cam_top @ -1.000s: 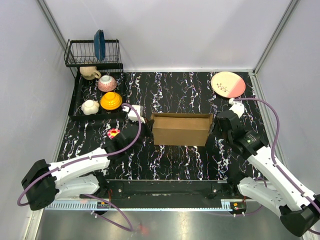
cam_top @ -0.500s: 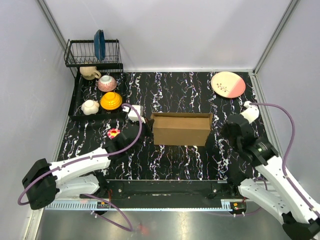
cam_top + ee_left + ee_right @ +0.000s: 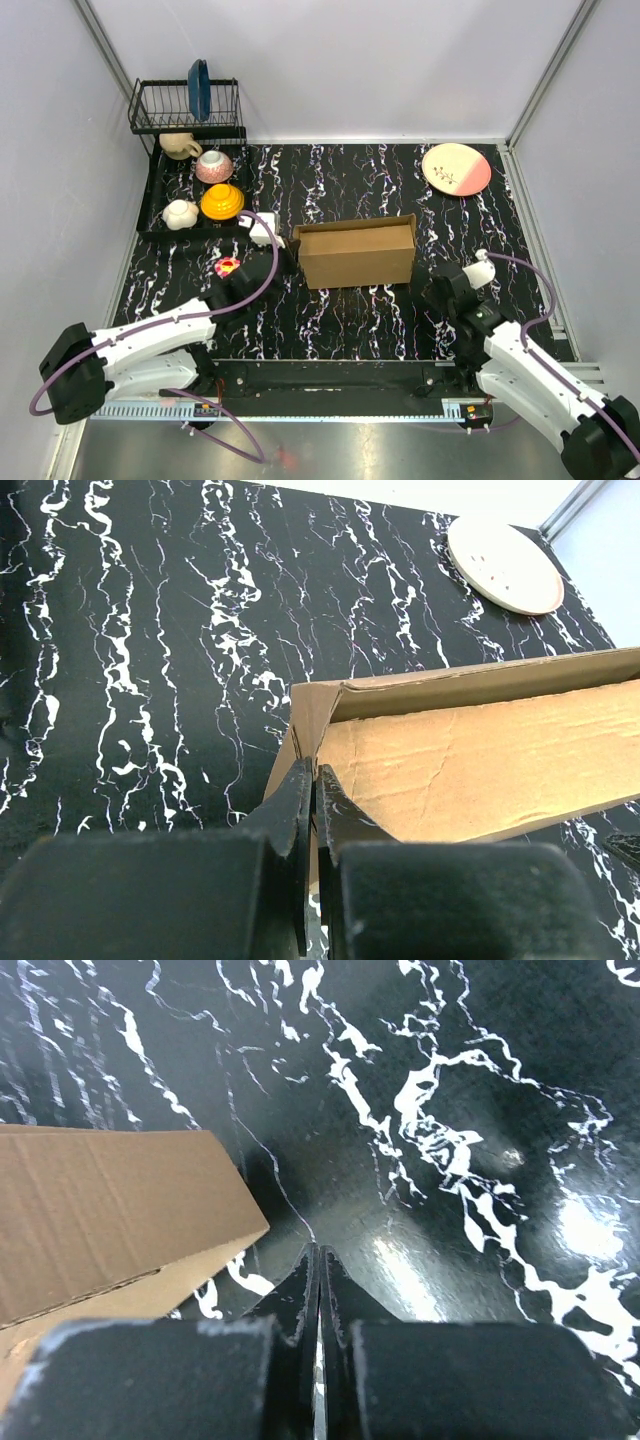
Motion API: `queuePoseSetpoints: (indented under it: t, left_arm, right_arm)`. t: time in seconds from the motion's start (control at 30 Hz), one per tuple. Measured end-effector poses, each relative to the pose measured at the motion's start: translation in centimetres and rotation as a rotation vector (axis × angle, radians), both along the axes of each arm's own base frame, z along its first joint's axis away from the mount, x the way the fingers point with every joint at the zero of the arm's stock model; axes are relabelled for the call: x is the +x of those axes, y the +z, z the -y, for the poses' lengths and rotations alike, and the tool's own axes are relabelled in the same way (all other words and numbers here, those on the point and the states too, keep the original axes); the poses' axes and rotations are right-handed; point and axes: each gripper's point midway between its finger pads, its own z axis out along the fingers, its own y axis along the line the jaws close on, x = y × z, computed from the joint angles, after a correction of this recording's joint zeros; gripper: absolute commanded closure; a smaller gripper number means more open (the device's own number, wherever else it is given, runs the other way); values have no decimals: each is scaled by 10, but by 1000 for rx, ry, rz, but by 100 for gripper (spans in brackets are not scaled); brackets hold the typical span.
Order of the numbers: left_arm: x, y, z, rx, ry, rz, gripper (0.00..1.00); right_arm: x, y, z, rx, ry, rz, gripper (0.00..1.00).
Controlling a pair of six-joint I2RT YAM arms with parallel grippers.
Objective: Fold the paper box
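The paper box (image 3: 355, 252) is an open-topped brown cardboard shape standing mid-table, slightly skewed. My left gripper (image 3: 289, 248) is at its left end. In the left wrist view the fingers (image 3: 313, 770) are shut on the top edge of the box's end wall (image 3: 305, 715), with the inner long wall (image 3: 480, 765) to the right. My right gripper (image 3: 434, 286) sits low on the table, off the box's near right corner and apart from it. Its jaws (image 3: 319, 1248) are shut on nothing, and the box corner (image 3: 120, 1210) lies to their left.
A dish rack (image 3: 185, 105) with a blue plate (image 3: 199, 88) stands back left, above a tray holding a mug (image 3: 180, 146), a pink bowl (image 3: 213, 165), an orange bowl (image 3: 221, 201) and a white piece (image 3: 180, 213). A pink plate (image 3: 456, 168) lies back right. A small red-yellow item (image 3: 228, 266) lies by the left arm.
My right gripper left the box's right end, drew back toward the near edge and shut. The box shifted a little left and turned slightly with the left gripper.
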Motion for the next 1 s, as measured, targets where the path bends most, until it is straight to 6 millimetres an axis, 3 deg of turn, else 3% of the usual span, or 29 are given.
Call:
queuePoseSetpoints:
  t: [0.07,0.23,0.37,0.53,0.73,1.0]
  left_arm:
    - [1,0,-2,8,7,3,100]
    - [4,1,-1,46,10,7,100]
    - [9,2,5,88,2,7,100]
    - [13,3,8,140,-6,12,100]
    - [16,3,8,171,-8,17,100]
    - [23,4,-7,196,26,15,100]
  right_arm:
    - [3,2,-1,33,-17,46,100]
    - [25,30,2,95,-77,196,100]
    - [39,35,8,109,-124,239,100]
    - [55,13,9,120,-137,207,100]
    - [63,-19,-20,179,-18,148,100]
    - [67,-24,-45,264,85,160,100]
